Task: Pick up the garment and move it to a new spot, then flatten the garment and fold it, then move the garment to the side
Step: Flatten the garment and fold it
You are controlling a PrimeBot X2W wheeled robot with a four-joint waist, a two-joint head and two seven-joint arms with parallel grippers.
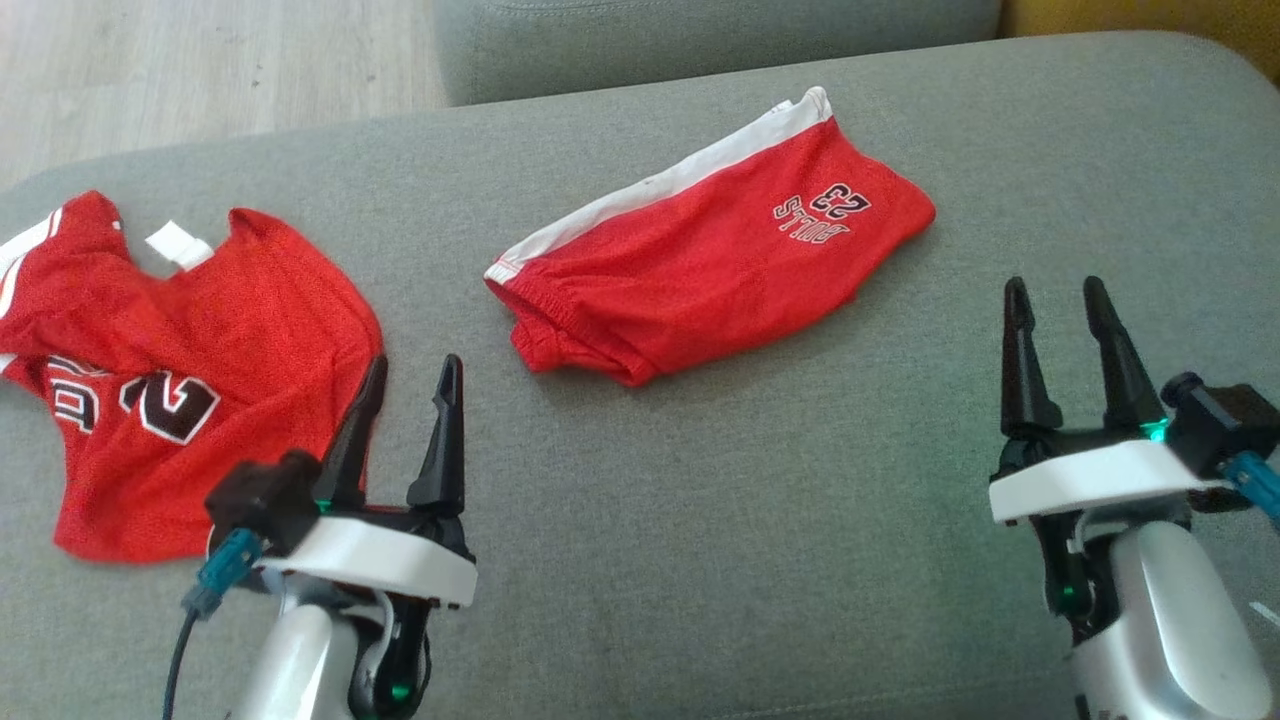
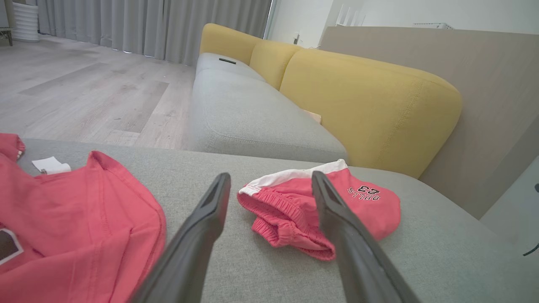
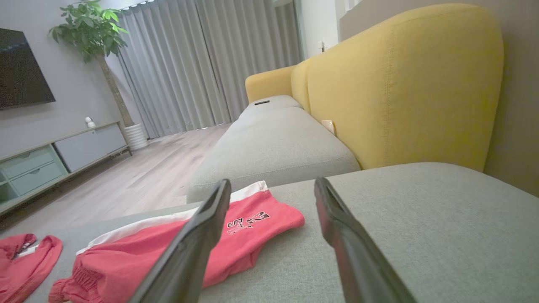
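Home living room: sofa (image 3: 379, 84), curtains (image 3: 202, 63), TV (image 3: 21, 71), potted plant (image 3: 97, 38).

Red shorts (image 1: 710, 270) with a white band, red jersey (image 1: 180, 370), grey cushion (image 1: 750, 520).

we see a grey sofa (image 1: 700, 560) with yellow backs (image 2: 370, 109), grey curtains (image 3: 202, 63), a plant (image 3: 90, 29), a tv (image 3: 21, 71) and wood floor (image 2: 84, 92).

Two red garments total: one red mesh jersey with a black-and-white number (image 1: 200, 400) and one pair of red shorts with a white stripe and BULLS 23 print (image 1: 700, 270). For grey fabric seat cushions I count two, the near grey cushion (image 1: 700, 560) and the far grey cushion (image 1: 700, 40). Plus two grippers, left gripper (image 1: 413, 365) and right gripper (image 1: 1055, 290), two long dark fingers each, and one leafy potted tree (image 3: 90, 33).
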